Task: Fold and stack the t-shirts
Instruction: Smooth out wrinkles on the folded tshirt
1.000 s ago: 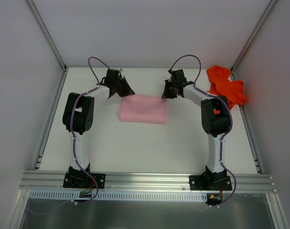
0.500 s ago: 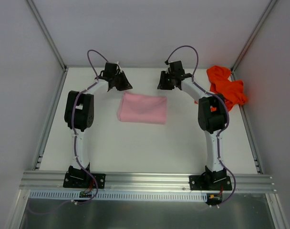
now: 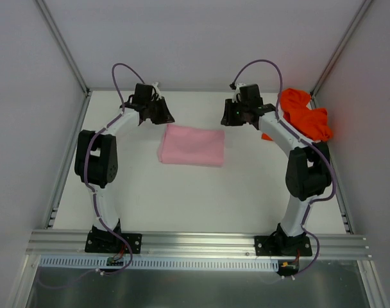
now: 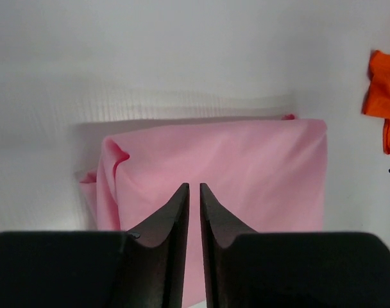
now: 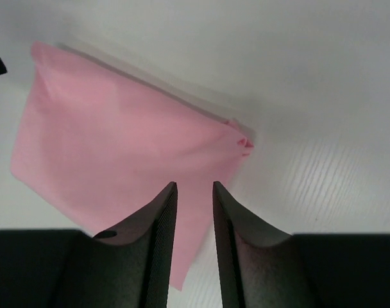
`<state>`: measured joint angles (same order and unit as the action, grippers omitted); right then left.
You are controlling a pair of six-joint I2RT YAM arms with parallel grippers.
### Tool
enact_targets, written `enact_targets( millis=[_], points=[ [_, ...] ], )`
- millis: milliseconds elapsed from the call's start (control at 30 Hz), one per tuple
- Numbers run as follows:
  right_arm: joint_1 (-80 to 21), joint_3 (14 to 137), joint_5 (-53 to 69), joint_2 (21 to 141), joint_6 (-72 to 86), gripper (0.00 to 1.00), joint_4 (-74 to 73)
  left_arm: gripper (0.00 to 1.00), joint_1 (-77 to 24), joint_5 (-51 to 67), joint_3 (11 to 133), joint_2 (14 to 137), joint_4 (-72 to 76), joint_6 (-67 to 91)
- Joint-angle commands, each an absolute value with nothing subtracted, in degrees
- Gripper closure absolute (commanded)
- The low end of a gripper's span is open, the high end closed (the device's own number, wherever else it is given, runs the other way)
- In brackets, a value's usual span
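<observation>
A light pink t-shirt (image 3: 191,145) lies folded into a flat rectangle on the white table, towards the back middle. It also fills the left wrist view (image 4: 246,167) and the right wrist view (image 5: 118,147). The bright orange t-shirt (image 3: 304,115) sits crumpled in the back right corner, and its edge shows in the left wrist view (image 4: 382,96). My left gripper (image 3: 164,116) (image 4: 194,187) hovers off the pink shirt's far left corner, jaws parted by a narrow slit with nothing between them. Off the far right corner, my right gripper (image 3: 228,118) (image 5: 194,186) is open and empty.
White walls (image 3: 34,96) close in the table on the left, back and right. An aluminium rail (image 3: 195,242) runs along the near edge, where the arm bases are bolted. The right arm's elbow (image 3: 307,173) stands near the right wall.
Both grippers were shut at the pink shirt's far corners; they have let go, opened and drawn back from it. The right arm has swung out to the right. The pink shirt lies still.
</observation>
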<state>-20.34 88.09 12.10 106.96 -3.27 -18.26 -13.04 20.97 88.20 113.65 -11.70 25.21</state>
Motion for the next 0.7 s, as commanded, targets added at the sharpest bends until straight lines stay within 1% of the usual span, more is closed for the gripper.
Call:
enact_targets(
  millis=[0, 133, 433, 667],
  points=[
    [-20.3, 83.8, 10.0, 107.7, -3.0, 0.69, -19.3, 0.89, -12.7, 21.5, 85.1, 114.9, -11.4, 24.7],
    [-20.3, 83.2, 10.8, 109.2, -0.9, 0.70, -19.0, 0.91, -12.7, 19.3, 85.6, 117.5, -10.9, 24.8],
    [-20.3, 84.1, 9.8, 113.5, -0.2, 0.70, -18.9, 0.91, -11.3, 19.7, 91.4, 123.7, -11.0, 25.8],
    [-20.2, 89.3, 9.1, 118.8, 1.5, 0.70, -19.4, 0.91, -10.5, 21.1, 94.8, 126.4, -10.6, 27.2]
  ],
)
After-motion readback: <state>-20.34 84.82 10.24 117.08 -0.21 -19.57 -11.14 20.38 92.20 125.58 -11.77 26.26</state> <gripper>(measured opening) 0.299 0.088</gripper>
